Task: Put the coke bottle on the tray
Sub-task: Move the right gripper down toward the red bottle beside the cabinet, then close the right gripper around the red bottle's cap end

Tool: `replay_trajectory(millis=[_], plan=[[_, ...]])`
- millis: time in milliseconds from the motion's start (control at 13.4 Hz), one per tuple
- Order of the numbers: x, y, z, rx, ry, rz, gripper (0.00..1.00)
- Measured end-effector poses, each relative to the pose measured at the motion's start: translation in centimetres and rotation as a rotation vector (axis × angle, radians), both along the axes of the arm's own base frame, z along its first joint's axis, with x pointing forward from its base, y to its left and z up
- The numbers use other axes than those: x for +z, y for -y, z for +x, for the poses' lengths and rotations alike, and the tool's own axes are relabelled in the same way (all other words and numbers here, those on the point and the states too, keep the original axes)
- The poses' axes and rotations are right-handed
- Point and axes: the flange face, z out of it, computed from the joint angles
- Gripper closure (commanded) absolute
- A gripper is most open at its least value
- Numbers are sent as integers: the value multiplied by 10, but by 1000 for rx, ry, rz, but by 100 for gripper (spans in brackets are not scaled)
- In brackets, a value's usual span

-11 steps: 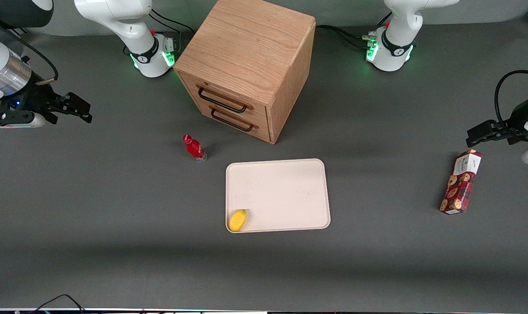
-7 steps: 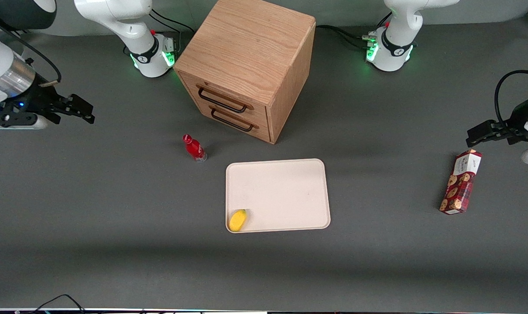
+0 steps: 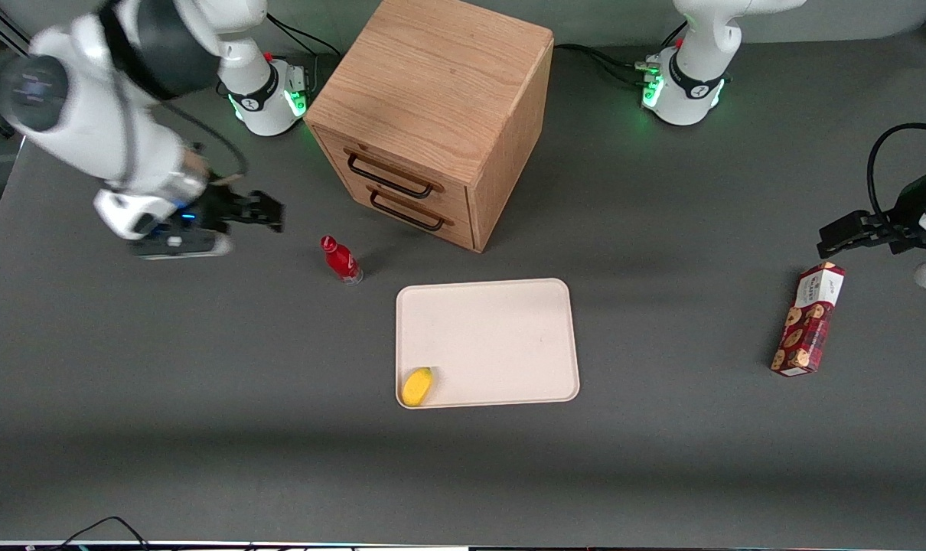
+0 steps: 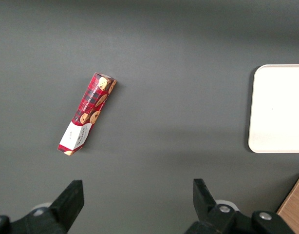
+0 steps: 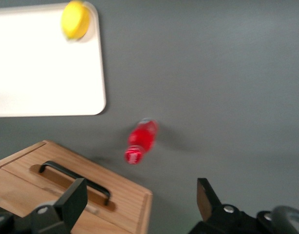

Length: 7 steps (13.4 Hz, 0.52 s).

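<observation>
The coke bottle [image 3: 342, 261] is a small red bottle with a red cap, standing on the grey table in front of the drawer cabinet, just off the tray's corner; the right wrist view shows it too [image 5: 141, 140]. The cream tray [image 3: 501, 337] lies flat nearer the front camera, and shows bright in the right wrist view [image 5: 47, 92]. My gripper [image 3: 268, 214] hangs above the table short of the bottle, toward the working arm's end, apart from it. Its fingers [image 5: 73, 200] are spread wide with nothing between them.
A wooden drawer cabinet [image 3: 432, 115] with two dark handles stands farther from the front camera than the tray. A yellow lemon-like object [image 3: 417, 386] sits in the tray's near corner. A red-and-white cookie box [image 3: 808, 318] lies toward the parked arm's end.
The right arm has swung in from the table's edge toward the bottle, its gripper still well above and short of it. Bottle, tray and cookie box have not moved.
</observation>
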Motion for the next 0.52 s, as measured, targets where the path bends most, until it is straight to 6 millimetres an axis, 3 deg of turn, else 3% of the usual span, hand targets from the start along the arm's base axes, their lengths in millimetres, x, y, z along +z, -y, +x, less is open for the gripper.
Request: replay_trajectory(millis=[74,223,372,521], plan=[[-24,-24,-6,6,2,-21,0],[-73,-47,-13,2,15,-63,0],[-111,-47,-15,-3,-7,-72,0],[-136,-43,-21,-1,-42,-83,0]])
